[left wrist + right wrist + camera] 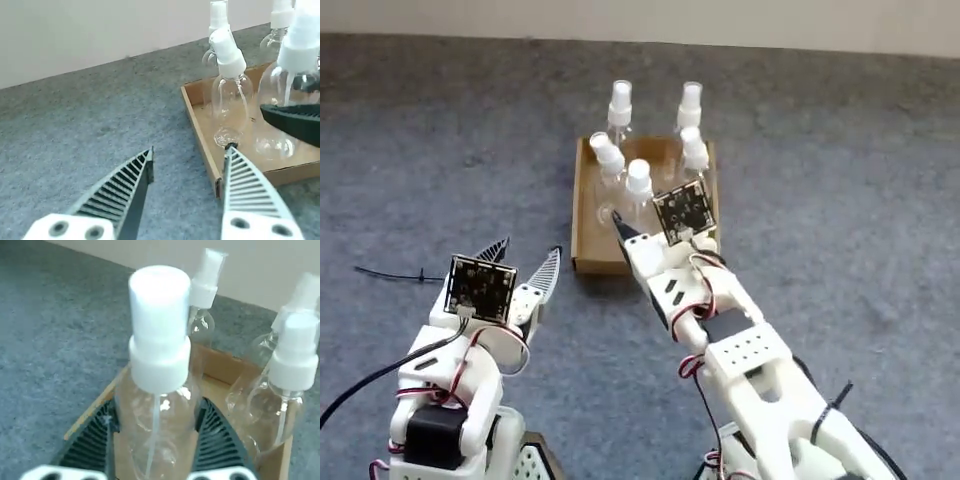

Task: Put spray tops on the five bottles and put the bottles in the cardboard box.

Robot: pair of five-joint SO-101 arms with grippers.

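The cardboard box (582, 215) lies on the grey carpet in the middle. Three clear bottles with white spray tops stand in it: one at the far left (607, 160), one at the far right (695, 150), and one in the middle (639, 185). My right gripper (645, 218) is shut on the middle bottle (157, 405), a black finger (215, 440) on each side of its body. Two more capped bottles (620, 105) (690, 102) stand in the box along its far wall. My left gripper (531, 247) (190, 150) hangs open over the carpet, left of the box's near corner, holding nothing.
A thin black cable tie (390, 273) lies on the carpet at the left. The box's near wall (260, 175) is just right of the left gripper's fingers. Open carpet spreads to both sides of the box.
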